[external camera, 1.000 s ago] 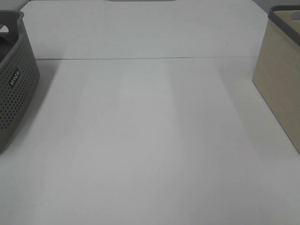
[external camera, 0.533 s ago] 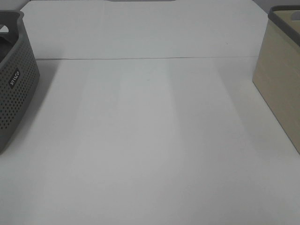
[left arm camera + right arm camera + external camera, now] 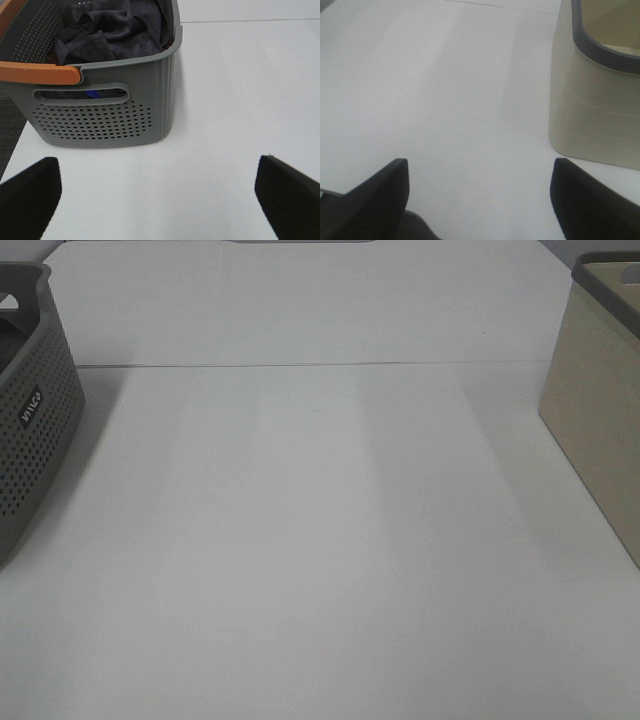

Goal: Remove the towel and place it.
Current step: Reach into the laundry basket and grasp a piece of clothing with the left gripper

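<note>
The towel [image 3: 112, 30], dark charcoal-grey and crumpled, lies inside the grey perforated basket [image 3: 105, 122], which has an orange handle [image 3: 40, 74]. In the exterior high view only the basket's side [image 3: 30, 440] shows at the left edge; the towel is hidden there. My left gripper [image 3: 157, 192] is open and empty, back from the basket over the white table. My right gripper [image 3: 477, 197] is open and empty above the table, beside the beige basket [image 3: 595, 100]. Neither arm shows in the exterior high view.
The beige basket with a dark rim [image 3: 600, 410] stands at the right edge of the white table [image 3: 320, 540]. A seam line [image 3: 300, 365] crosses the table at the back. The table's near-left edge drops to dark floor [image 3: 7, 125].
</note>
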